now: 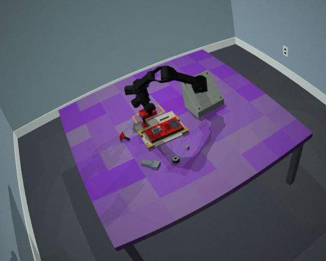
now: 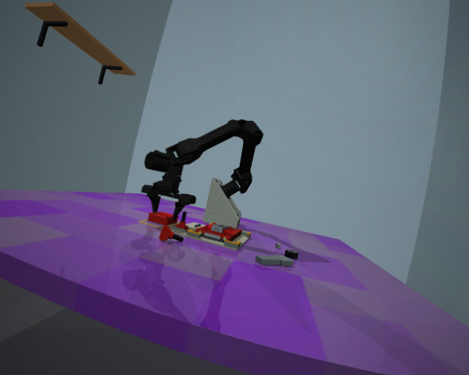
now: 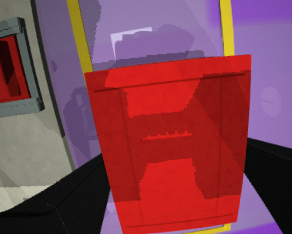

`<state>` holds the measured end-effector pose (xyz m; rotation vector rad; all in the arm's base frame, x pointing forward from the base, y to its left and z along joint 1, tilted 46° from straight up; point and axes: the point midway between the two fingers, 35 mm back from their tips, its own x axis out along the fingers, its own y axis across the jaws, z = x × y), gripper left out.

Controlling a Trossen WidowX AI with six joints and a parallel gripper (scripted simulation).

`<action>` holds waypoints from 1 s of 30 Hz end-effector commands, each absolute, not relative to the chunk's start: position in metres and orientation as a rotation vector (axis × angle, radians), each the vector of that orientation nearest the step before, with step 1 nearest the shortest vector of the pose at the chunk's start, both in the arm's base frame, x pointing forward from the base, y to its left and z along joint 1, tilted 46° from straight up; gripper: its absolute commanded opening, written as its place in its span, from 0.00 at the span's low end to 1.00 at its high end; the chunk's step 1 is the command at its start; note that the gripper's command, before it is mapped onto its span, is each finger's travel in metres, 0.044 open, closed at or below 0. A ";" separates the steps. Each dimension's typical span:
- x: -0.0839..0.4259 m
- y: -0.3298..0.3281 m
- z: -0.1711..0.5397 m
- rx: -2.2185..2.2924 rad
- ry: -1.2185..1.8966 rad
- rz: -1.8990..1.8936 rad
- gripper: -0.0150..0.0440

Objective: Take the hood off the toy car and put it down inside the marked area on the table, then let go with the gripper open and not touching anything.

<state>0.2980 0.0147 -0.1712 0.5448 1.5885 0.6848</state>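
Over the yellow rectangular outline [image 1: 136, 120] [image 2: 143, 221] [image 3: 228, 30], the black gripper [image 1: 149, 111] [image 2: 165, 215] [image 3: 173, 152] grips the red boxy hood [image 1: 146, 112] [image 2: 161, 218] [image 3: 167, 140]; uneven finger release could drag it across the line.

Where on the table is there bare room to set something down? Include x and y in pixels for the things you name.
Bare room: the front stretch between the gray stepped block [image 1: 150, 164] [image 2: 273, 260] and the near table edge. Crowded: around the toy car [image 1: 165, 129] [image 2: 222, 231], with the hood [image 1: 146, 113] [image 2: 161, 218] [image 3: 172, 145] in the gripper [image 1: 149, 112] [image 2: 164, 215] beside it.
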 end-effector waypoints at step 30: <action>0.307 -0.038 -0.120 0.547 1.586 0.684 1.00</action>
